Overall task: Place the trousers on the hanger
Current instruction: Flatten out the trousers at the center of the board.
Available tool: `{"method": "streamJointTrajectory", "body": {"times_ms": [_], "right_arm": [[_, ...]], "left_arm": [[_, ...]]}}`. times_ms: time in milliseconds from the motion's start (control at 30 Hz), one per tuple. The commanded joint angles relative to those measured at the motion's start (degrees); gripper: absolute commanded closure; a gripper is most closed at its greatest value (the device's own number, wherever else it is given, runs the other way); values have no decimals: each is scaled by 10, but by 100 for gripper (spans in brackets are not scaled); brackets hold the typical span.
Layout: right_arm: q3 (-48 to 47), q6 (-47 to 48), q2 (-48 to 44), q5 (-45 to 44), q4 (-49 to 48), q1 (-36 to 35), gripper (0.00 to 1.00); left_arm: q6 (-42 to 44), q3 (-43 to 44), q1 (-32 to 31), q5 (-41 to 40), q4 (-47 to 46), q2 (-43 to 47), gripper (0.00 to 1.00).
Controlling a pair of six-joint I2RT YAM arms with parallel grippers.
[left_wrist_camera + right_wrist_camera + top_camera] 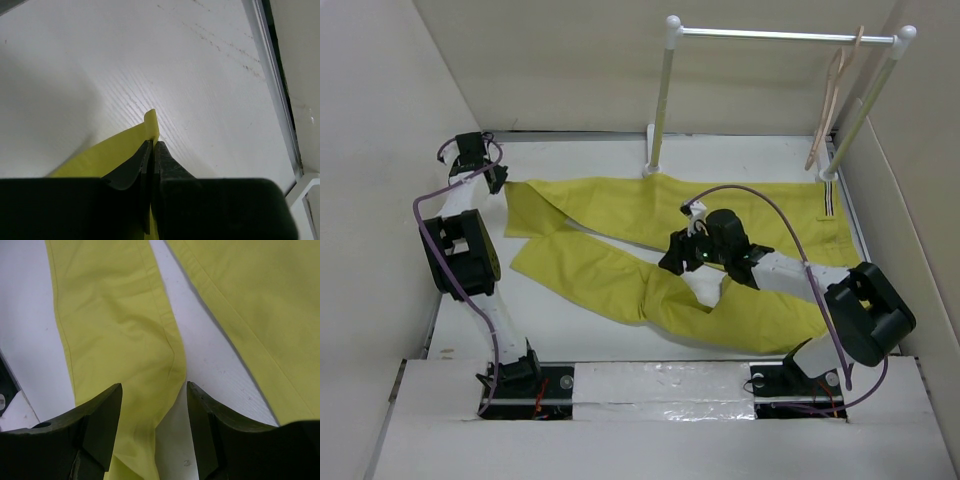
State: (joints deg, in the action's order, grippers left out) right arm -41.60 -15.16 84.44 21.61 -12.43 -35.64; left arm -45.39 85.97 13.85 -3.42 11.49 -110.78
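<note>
The mustard-yellow trousers (620, 215) lie flat on the white table, legs pointing left and the striped waistband (827, 203) at the right. My left gripper (498, 180) is at the cuff of the far leg. In the left wrist view it (152, 146) is shut on the edge of the yellow cloth (107, 157). My right gripper (676, 256) hovers over the fork of the legs. In the right wrist view it (154, 392) is open, and its jaws straddle the inner edge of one leg (115, 325). The pale wooden hanger (833, 100) hangs from the rail at the back right.
A white rail rack (770, 35) with two posts stands at the back of the table, its left post (660, 110) just behind the trousers. Beige walls close in on the left, back and right. A table edge strip (280, 100) shows in the left wrist view.
</note>
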Motion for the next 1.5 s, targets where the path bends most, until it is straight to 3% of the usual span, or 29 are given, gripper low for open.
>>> {"method": "streamJointTrajectory", "body": {"times_ms": [0, 167, 267, 400, 500, 767, 867, 967, 1033, 1100, 1167, 1200, 1233, 1467], "right_arm": [[-12, 3, -9, -10, -33, 4, 40], [6, -6, -29, -34, -52, 14, 40], [18, -7, -41, -50, -56, 20, 40], [23, -11, -45, -42, -64, 26, 41], [24, -11, -43, -32, -65, 26, 41], [28, -2, -61, -34, -50, 26, 41], [27, -3, -55, -32, -53, 26, 41], [24, -7, -44, -21, -62, 26, 41], [22, -8, -33, -14, -65, 26, 41], [19, -9, -29, -6, -65, 31, 41], [21, -10, -32, -3, -67, 31, 41], [24, -11, -38, -5, -67, 31, 41], [25, -10, -40, -6, -66, 31, 41], [26, -9, -53, -4, -58, 36, 41]], "left_arm": [[13, 58, -17, 3, -9, 40, 100], [8, 90, -53, 32, -62, 106, 100], [34, 32, -73, 21, -168, 192, 100], [43, -124, -65, -46, -281, 286, 100], [13, -216, -33, -49, -313, 282, 100], [-36, -314, 52, -29, -337, 203, 100], [-40, -355, 64, -21, -375, 226, 86], [-28, -360, 64, -26, -349, 260, 87], [-43, -391, 64, -27, -344, 303, 97], [-65, -403, 64, -53, -300, 335, 97], [-77, -395, 64, -73, -266, 345, 84], [-74, -379, 64, -96, -237, 349, 70], [-71, -370, 64, -105, -221, 350, 66], [-16, -314, 30, -185, -161, 370, 60]]}}
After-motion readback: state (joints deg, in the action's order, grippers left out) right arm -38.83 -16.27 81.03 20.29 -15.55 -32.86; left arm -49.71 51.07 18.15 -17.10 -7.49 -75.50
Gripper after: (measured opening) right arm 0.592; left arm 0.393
